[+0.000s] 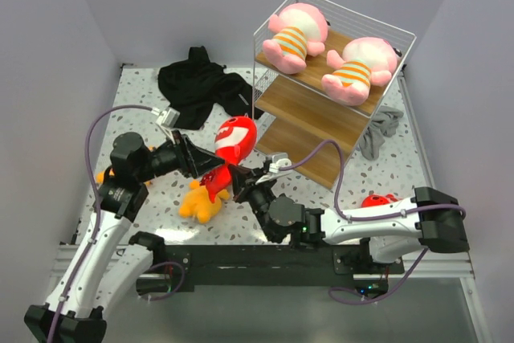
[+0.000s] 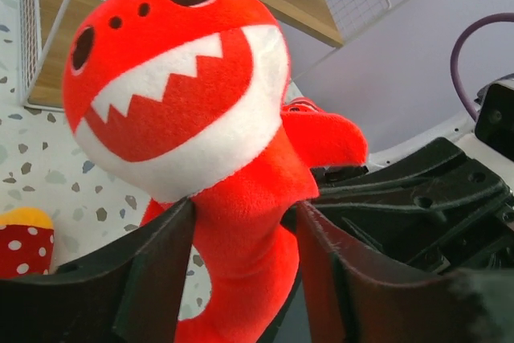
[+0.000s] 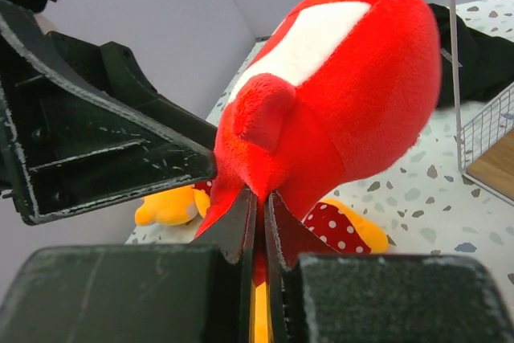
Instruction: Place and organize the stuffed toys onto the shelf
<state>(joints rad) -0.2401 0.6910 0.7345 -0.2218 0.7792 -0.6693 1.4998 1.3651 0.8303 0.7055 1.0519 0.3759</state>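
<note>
Currently, I observe the red fish-like toy (image 1: 233,140) (image 2: 185,94) (image 3: 337,86) held up between both arms, over the table (image 1: 144,110), near and left of the shelf (image 1: 309,110).

The left gripper (image 1: 202,165) (image 2: 241,279) has its fingers (image 2: 152,279) set apart on either side of the toy's narrow body, below the toothed mouth. Both inner faces touch the plush. The right gripper (image 1: 250,185) (image 3: 259,222) has its fingers pressed almost together, pinching the red plush at the toy's middle.

Beneath the held toy, an orange-yellow toy (image 1: 199,202) (image 3: 173,206) with a red polka-dot bib lies on the table at the near side. A second red toy (image 1: 377,199) lies at the near right, partly hidden by the right arm. A bit of orange plush (image 1: 104,174) shows at the left behind the left arm; I cannot tell more of it.

On the shelf's top board, one pink toy (image 1: 293,34) in an orange-striped shirt lies at the left and the other pink toy (image 1: 360,66) lies just beside it at the right.

A black garment (image 1: 197,86) lies at the far side, left of the shelf. A grey cloth (image 1: 381,130) lies against the shelf's right foot.
</note>
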